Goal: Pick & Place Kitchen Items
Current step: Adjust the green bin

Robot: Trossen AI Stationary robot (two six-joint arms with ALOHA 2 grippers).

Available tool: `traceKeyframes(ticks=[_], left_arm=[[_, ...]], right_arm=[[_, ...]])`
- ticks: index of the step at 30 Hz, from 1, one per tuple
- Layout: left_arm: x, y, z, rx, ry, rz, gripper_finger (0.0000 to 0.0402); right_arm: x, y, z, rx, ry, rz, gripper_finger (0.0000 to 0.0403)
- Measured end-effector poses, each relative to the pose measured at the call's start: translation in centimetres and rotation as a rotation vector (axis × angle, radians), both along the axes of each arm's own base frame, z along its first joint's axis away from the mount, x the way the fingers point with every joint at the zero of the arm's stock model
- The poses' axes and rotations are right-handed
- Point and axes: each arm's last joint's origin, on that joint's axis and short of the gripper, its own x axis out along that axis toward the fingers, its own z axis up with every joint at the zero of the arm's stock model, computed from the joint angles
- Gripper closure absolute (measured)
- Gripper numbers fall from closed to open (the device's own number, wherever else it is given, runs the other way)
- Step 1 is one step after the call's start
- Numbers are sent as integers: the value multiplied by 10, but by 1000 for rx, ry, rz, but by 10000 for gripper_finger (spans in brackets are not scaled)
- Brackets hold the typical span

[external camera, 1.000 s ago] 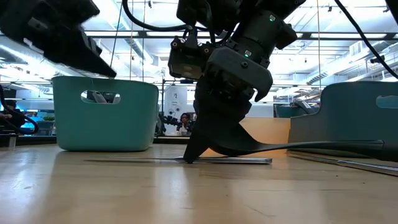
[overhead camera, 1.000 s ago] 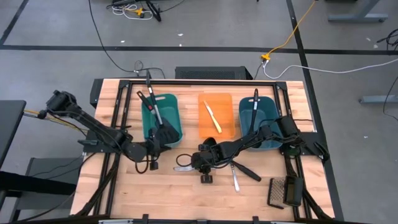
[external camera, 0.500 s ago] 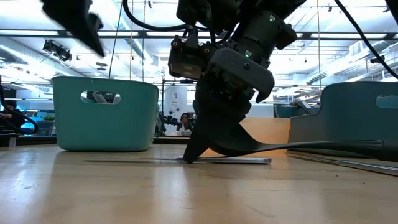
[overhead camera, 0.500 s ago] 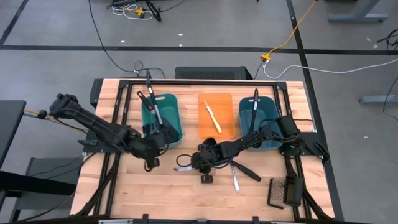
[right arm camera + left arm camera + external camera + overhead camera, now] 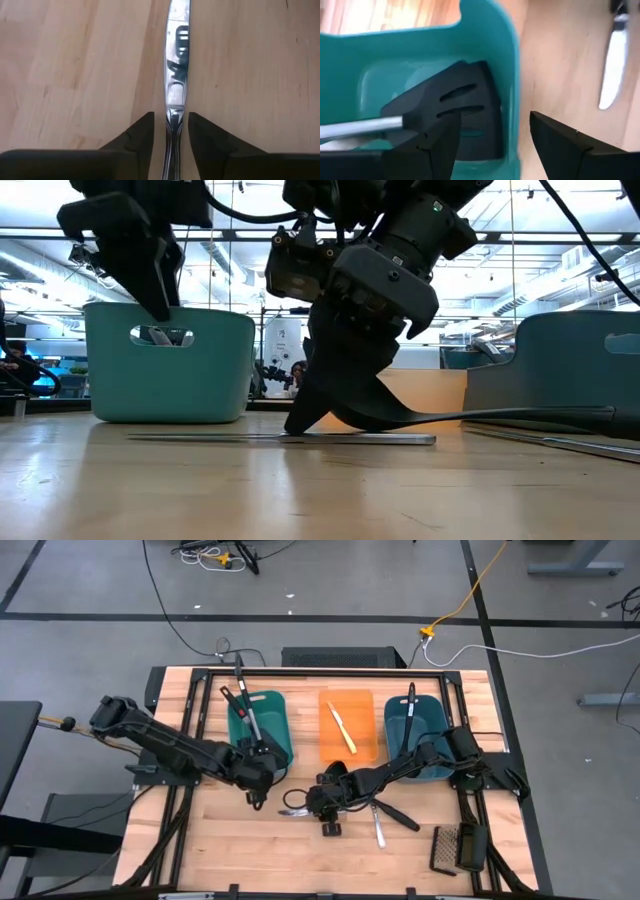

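High view: left gripper (image 5: pixel 258 783) just opened its jaws wide, dropping the black spatula (image 5: pixel 452 100) into the left teal tub (image 5: pixel 282 720). Right gripper (image 5: pixel 305 802) jaws loosened, straddling the silver knife (image 5: pixel 178 55) on the tabletop (image 5: pixel 200 850), not clamped.

Item count, referenced to the flat orange plastic tray (image 5: pixel 346 726):

- Teal plastic tubs: two, one (image 5: pixel 260 725) on each side (image 5: pixel 415 733) of the tray.
- Slim yellow knife (image 5: pixel 343 727): one, on the tray.
- Silver table knife (image 5: pixel 176 75): one, on the wooden counter (image 5: pixel 200 840) below the tray.
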Motion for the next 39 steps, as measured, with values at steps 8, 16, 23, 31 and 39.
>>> traceKeyframes(ticks=[8, 16, 23, 31, 39], left_arm=[[0, 13, -5, -2, 99, -11, 231], [2, 23, -5, 24, 123, -39, 361], [-1, 31, -5, 52, 189, -82, 382], [-3, 39, -6, 71, 235, -80, 373], [6, 37, 12, 110, 168, -103, 350]], right_arm=[[0, 0, 0, -3, -6, 6, 264], [0, 0, 0, -3, -6, 5, 264], [0, 0, 0, -1, -5, 4, 266], [0, 0, 0, -1, -5, 4, 266], [0, 1, 0, -1, -6, 5, 266]])
